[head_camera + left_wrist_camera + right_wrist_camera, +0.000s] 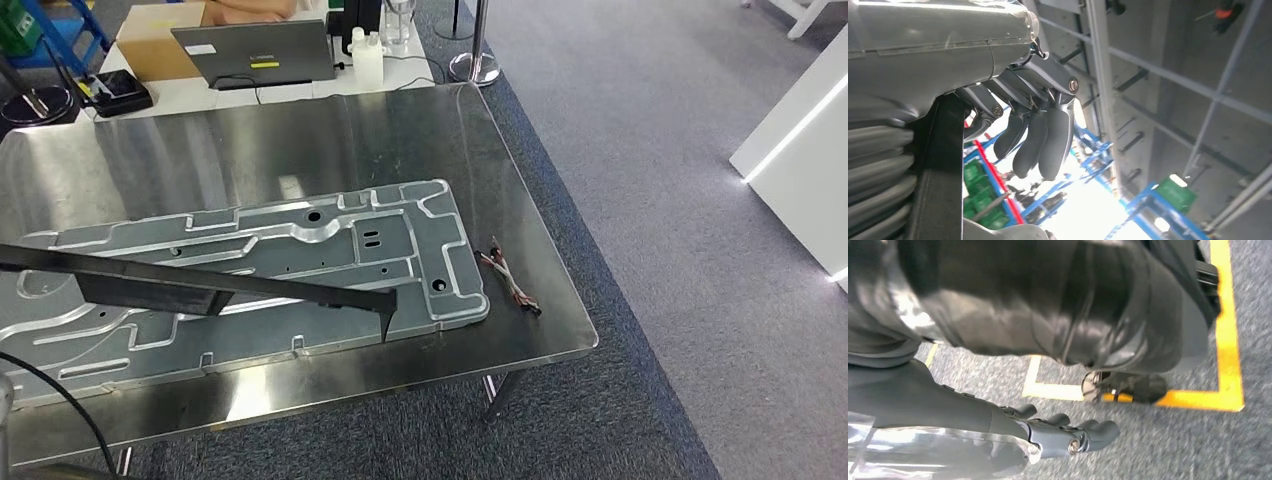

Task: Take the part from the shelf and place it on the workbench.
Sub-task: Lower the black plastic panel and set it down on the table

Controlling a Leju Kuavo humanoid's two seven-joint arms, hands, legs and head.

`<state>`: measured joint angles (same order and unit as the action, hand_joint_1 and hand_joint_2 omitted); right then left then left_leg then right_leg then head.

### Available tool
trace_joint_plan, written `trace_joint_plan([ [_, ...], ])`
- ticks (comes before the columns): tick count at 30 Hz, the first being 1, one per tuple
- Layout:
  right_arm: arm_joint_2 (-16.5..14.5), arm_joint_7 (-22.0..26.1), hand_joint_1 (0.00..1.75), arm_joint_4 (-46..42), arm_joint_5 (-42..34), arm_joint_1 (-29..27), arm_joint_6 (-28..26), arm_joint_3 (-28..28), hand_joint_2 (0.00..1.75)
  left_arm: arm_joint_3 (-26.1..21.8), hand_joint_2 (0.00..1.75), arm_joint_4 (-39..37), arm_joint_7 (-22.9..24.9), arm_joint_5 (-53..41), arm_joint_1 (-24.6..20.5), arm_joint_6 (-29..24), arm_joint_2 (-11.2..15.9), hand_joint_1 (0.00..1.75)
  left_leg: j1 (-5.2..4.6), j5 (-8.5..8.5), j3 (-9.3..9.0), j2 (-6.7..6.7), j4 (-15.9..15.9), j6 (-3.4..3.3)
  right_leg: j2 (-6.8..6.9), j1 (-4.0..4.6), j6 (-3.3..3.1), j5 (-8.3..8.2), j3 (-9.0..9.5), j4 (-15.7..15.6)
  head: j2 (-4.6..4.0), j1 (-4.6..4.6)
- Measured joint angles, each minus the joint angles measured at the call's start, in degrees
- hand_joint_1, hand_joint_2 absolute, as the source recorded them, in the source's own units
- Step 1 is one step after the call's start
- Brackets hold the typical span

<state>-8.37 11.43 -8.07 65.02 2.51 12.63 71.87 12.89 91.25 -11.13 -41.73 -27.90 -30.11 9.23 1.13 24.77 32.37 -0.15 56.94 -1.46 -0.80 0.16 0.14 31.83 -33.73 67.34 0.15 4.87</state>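
The part (200, 283) is a long thin black strip with a bent tip. It hangs level over the workbench (300, 130), coming in from the left and ending above the grey stamped metal panel (400, 250). In the left wrist view my left hand (1033, 130) grips the black strip (940, 175), its dark fingers (1048, 145) curled beside it. My right hand (1068, 432) hangs low over the carpet, fingers loosely bent with nothing in them.
A bundle of wires (508, 281) lies near the workbench's right edge. Behind it, a white table carries a laptop (255, 52), a cardboard box (155, 38) and a white bottle (367, 55). A stanchion base (474, 68) stands on the grey carpet to the right.
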Motion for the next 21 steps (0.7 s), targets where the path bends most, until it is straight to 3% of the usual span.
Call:
trace_joint_plan([
  [3,0.0,0.0,0.00,0.0,0.0,0.0,0.0,0.0,0.00,0.0,1.75,-0.1,0.1,-0.1,-0.1,0.0,0.0,1.75,0.00,0.07,-0.05,0.00,0.0,-0.02,0.01,-0.09,0.09,0.41,-0.64,0.9,0.00,0.00],
  [5,0.0,-0.1,0.00,0.0,-0.1,0.0,0.0,0.0,0.00,0.2,1.75,-0.8,0.5,-0.3,-0.2,0.0,-0.2,1.75,0.02,0.51,-0.39,0.00,0.0,-0.02,0.05,-0.50,0.56,2.03,-3.32,4.0,0.00,-0.01],
  [7,0.0,-0.4,0.00,0.0,-0.3,0.0,-0.1,0.1,0.00,0.8,1.75,-2.7,1.6,-0.5,-0.6,0.9,-0.7,1.75,0.39,2.12,-2.14,-0.03,0.0,0.62,0.27,-1.36,1.43,-2.60,-4.62,-0.1,0.00,-0.01],
  [8,0.0,-0.5,0.00,0.0,-0.4,0.0,-0.2,0.1,0.00,1.2,1.75,-3.7,2.1,-0.6,-0.9,1.5,-1.0,1.75,0.55,2.87,-2.92,-0.10,0.1,1.12,0.45,-1.45,1.52,-5.13,-4.19,-4.0,0.00,0.00],
  [9,-0.1,-0.6,0.00,0.1,-0.5,0.0,-0.1,0.2,0.00,1.6,1.75,-4.7,2.6,-0.6,-1.3,2.1,-1.2,1.75,0.65,3.65,-3.62,-0.16,0.2,1.75,0.60,-1.46,1.35,-8.09,-3.49,-8.0,0.00,0.00],
  [11,-0.2,-0.6,0.00,0.1,-0.5,0.1,0.0,0.2,0.00,2.1,1.75,-5.9,2.9,-0.9,-1.8,2.6,-1.4,1.75,0.47,4.33,-3.90,-0.23,0.4,2.43,0.68,-1.16,0.42,-7.88,-3.39,-8.7,0.00,-0.01],
  [15,-0.5,-0.7,0.00,0.1,-0.6,0.4,0.2,0.3,0.00,3.3,1.75,-8.0,3.6,-1.5,-3.0,3.6,-1.7,1.75,0.47,4.82,-4.59,-0.21,0.1,0.83,0.08,-1.22,-0.20,-8.08,-3.11,-8.6,0.00,-0.03],
  [21,-0.6,-1.0,0.00,0.2,-0.5,0.5,0.3,0.3,0.00,5.2,1.75,-11.6,5.1,-3.4,-4.5,5.0,-2.4,1.75,0.52,4.90,-5.48,-0.14,-1.1,0.94,-0.27,-0.96,-1.02,-7.56,-2.93,-8.6,0.00,-0.02],
])
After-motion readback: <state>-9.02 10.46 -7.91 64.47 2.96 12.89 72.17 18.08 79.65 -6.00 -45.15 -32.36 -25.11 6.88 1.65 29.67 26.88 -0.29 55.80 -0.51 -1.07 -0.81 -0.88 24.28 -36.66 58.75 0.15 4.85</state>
